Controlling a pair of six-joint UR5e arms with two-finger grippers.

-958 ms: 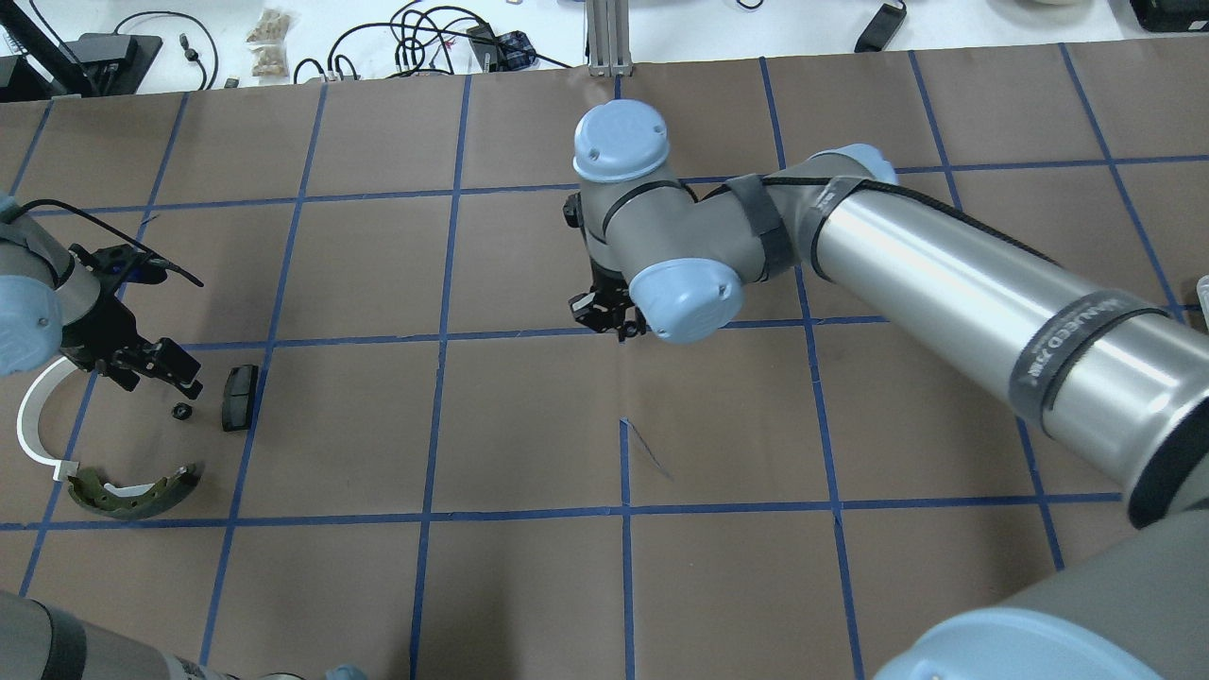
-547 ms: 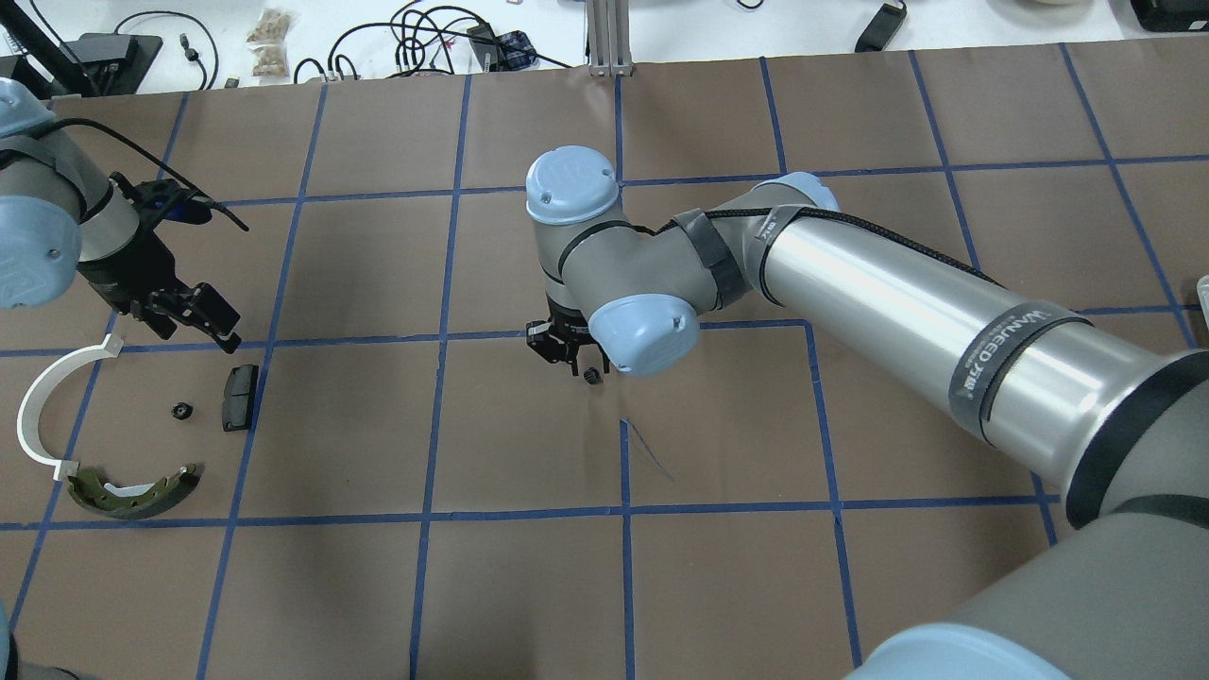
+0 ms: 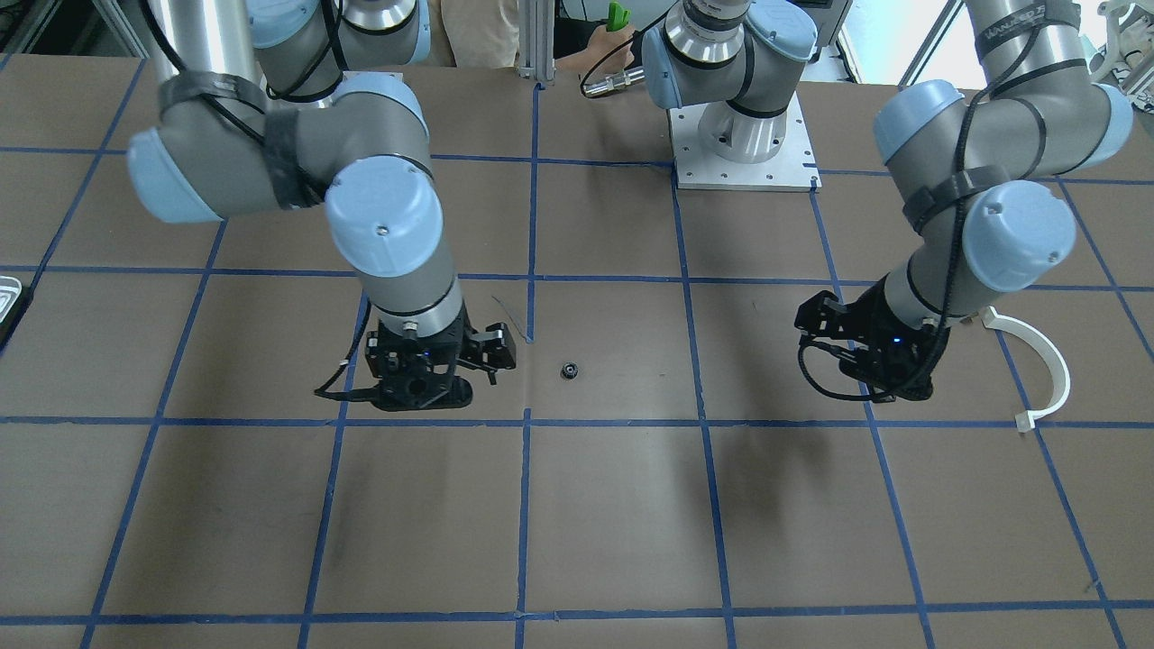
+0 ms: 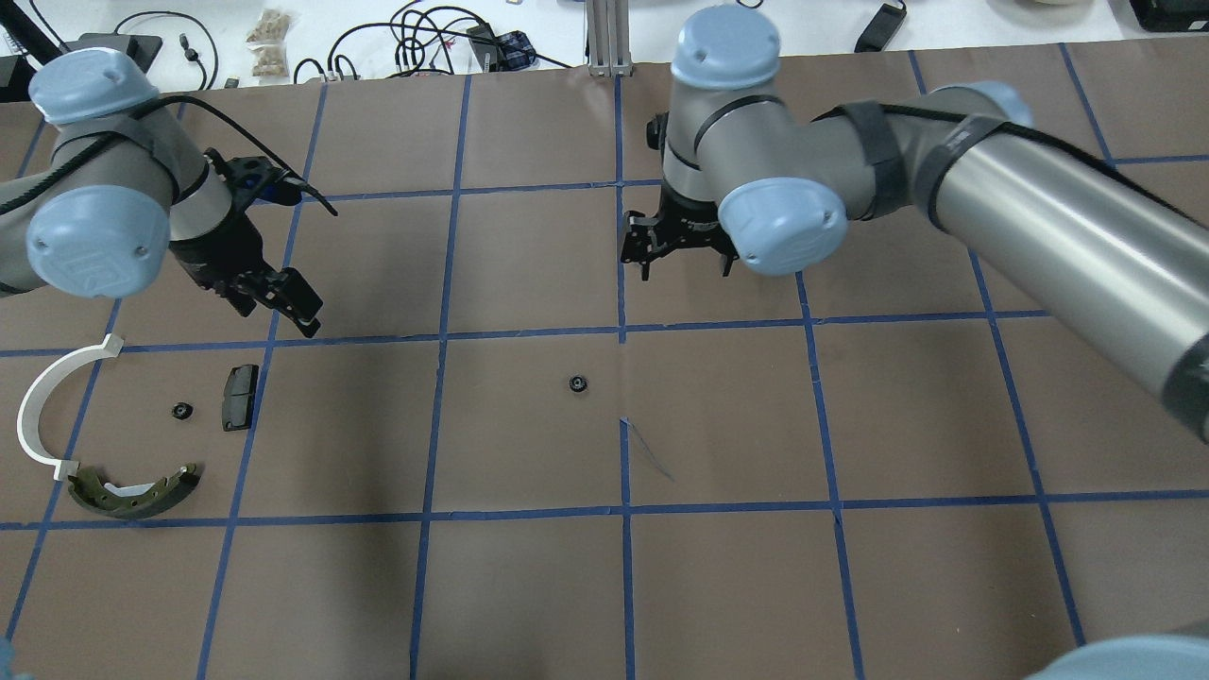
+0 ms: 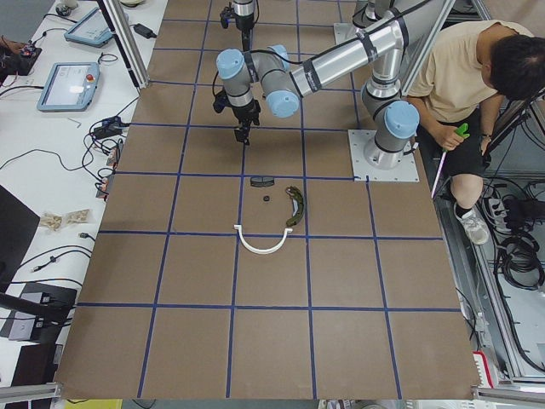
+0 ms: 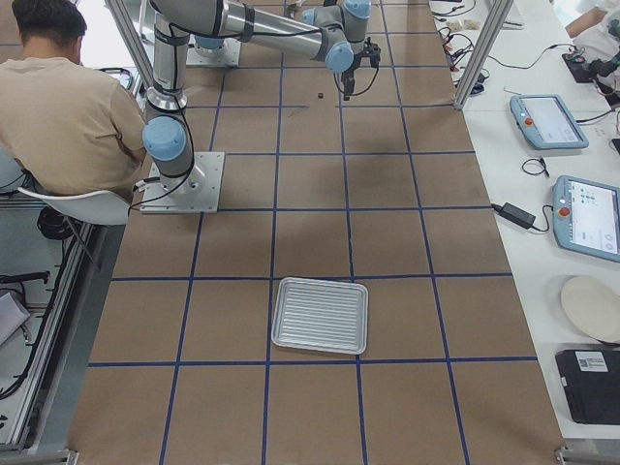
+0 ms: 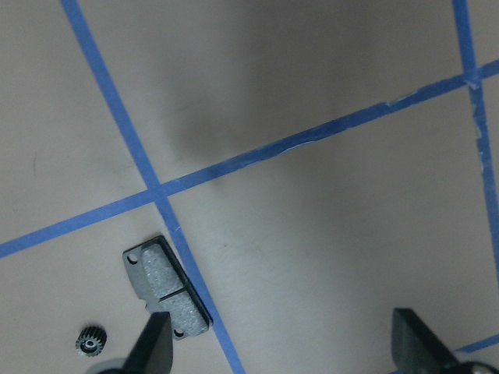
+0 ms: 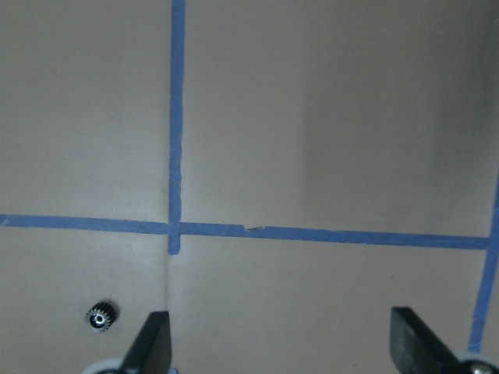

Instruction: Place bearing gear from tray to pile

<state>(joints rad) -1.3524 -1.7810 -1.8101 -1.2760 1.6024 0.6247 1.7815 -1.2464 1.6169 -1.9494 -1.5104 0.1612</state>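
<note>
One small black bearing gear (image 4: 577, 383) lies alone on the brown paper mid-table; it also shows in the front view (image 3: 570, 370) and the right wrist view (image 8: 101, 315). My right gripper (image 4: 687, 264) is open and empty, hovering beyond the gear. The pile sits at the left: olive brake shoe (image 4: 137, 493), white arc (image 4: 38, 406), black pad (image 4: 240, 397) and a second small gear (image 4: 181, 410). My left gripper (image 4: 281, 307) is open and empty, above and beyond the pad (image 7: 168, 288). The silvery tray (image 6: 320, 315) lies far off on my right.
Blue tape lines grid the brown table cover. Cables and small devices (image 4: 425, 42) lie on the white strip beyond the table's far edge. A seated person (image 5: 468, 77) is behind the robot base. Tablets (image 6: 547, 121) lie on the side bench.
The right gripper came down mid-table, left the gear on the paper, then pulled up and away toward the far side. The left gripper rose from the pile and moved far and right.
</note>
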